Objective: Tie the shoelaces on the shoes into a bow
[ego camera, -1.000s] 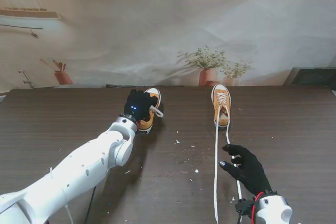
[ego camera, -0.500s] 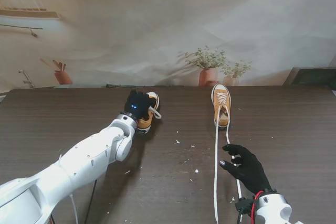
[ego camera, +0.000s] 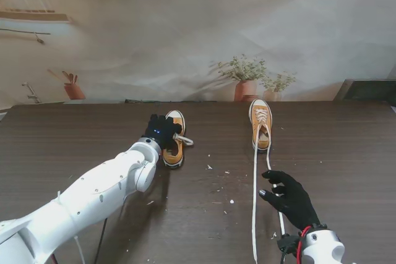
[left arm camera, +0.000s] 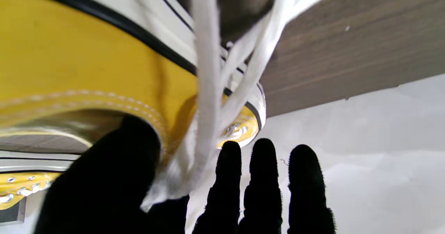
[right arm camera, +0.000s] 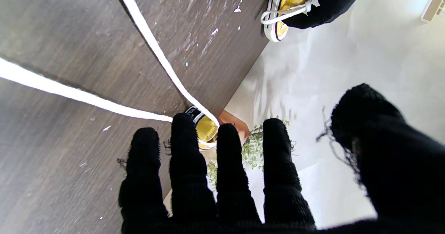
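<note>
Stand view, left hand (ego camera: pixel 162 130): black-gloved, on the left shoe (ego camera: pixel 173 148), which lies slightly left of centre on the dark desk (ego camera: pixel 74 134); a short white lace loop (ego camera: pixel 184 141) sticks out on the shoe's right side.
Stand view, right shoe (ego camera: pixel 260 124): upright, toe pointing away, far right of centre; its two long laces (ego camera: pixel 254 202) run straight toward me across the desk, untied.
Stand view, right hand (ego camera: pixel 291 199): black-gloved, fingers spread and gripping nothing, lying over the right-hand lace with the other lace just to its left.
Stand view, backdrop: small potted plants (ego camera: pixel 245 77) behind the right shoe.
Left wrist view, hand: thumb (left arm camera: pixel 104 178) pressed against the yellow shoe side, white laces (left arm camera: pixel 208 98) bunched against the palm; the other fingers (left arm camera: pixel 264 185) straight. It seems part open against the shoe and laces.
Right wrist view, hand: fingers (right arm camera: pixel 187 164) splayed above the desk, laces (right arm camera: pixel 153 49) running away to the shoe, none pinched.
Handling, my judgement: shoes light and easily dragged; laces soft, flat, limp, apt to slip from glove fabric.
Where to grip, my judgement: pinch each lace near its free end, steadying the shoe by its sidewall.
</note>
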{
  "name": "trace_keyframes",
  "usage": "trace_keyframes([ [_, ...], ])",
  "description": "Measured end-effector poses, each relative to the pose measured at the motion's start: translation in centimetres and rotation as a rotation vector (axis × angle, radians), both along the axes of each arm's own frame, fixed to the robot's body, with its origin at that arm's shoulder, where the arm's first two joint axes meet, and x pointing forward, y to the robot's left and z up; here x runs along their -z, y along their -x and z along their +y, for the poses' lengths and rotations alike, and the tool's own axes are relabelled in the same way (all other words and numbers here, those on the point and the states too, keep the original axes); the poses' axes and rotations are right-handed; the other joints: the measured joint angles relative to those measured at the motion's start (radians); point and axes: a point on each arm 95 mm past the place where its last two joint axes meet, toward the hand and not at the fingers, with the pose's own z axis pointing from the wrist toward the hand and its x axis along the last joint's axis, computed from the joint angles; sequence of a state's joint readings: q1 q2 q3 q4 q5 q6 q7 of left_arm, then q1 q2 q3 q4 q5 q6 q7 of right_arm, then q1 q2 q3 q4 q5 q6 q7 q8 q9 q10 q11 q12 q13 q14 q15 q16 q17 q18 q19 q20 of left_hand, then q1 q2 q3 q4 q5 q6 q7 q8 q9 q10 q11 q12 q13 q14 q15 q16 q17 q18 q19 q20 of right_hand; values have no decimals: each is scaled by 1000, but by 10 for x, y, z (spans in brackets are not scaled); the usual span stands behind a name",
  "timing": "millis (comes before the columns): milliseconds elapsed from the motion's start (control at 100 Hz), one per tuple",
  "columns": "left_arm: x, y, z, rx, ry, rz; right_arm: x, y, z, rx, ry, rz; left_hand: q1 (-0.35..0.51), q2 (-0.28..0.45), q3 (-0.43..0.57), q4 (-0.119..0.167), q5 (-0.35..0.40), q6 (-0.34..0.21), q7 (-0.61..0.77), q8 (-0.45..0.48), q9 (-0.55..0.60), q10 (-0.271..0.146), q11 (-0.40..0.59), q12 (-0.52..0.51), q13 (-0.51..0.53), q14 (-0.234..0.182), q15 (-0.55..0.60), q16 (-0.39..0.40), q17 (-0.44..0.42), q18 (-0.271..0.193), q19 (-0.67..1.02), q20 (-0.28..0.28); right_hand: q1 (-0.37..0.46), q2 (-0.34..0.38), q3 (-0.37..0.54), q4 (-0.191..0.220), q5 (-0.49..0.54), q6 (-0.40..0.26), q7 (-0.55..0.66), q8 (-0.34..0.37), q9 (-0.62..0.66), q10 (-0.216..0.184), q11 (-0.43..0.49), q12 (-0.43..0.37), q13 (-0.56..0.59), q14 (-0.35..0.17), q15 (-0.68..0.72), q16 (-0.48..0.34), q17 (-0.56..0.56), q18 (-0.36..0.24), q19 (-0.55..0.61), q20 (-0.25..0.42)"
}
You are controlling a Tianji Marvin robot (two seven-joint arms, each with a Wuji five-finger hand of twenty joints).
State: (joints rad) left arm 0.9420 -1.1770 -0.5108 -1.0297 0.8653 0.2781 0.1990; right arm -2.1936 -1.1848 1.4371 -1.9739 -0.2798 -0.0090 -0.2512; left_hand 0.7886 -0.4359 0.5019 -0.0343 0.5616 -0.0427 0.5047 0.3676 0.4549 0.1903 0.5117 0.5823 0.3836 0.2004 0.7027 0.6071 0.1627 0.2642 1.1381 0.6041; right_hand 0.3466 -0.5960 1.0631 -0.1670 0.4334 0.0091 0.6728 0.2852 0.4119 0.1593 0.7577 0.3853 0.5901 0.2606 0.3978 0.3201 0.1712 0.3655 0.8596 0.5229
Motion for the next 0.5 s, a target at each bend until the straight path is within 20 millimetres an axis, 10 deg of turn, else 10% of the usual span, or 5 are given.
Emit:
trace_keyframes([
  [210, -14, 22, 0, -96, -62, 125, -1, 1, 0, -5, -9, -7, -70, 38, -235, 0, -128, 26, -324, -107, -215, 10, -201, -135, -203, 41, -285, -110, -182, 2, -302, -128, 0, 0, 0, 0, 0, -4, 0, 0, 0, 0, 0, 0, 0, 2, 0, 0, 0, 0, 1, 0],
  [500, -31, 49, 24, -139, 95, 114, -2, 3, 0, -9, -22, -16, -80, 200, -466, 29, -205, 175, -411, -108, -313, 11, -431, -200, -298, 38, -572, -230, -233, 2, -791, -217, 0, 0, 0, 0, 0, -10, 0, 0, 0, 1, 0, 0, 0, 9, 0, 0, 0, 0, 1, 0],
])
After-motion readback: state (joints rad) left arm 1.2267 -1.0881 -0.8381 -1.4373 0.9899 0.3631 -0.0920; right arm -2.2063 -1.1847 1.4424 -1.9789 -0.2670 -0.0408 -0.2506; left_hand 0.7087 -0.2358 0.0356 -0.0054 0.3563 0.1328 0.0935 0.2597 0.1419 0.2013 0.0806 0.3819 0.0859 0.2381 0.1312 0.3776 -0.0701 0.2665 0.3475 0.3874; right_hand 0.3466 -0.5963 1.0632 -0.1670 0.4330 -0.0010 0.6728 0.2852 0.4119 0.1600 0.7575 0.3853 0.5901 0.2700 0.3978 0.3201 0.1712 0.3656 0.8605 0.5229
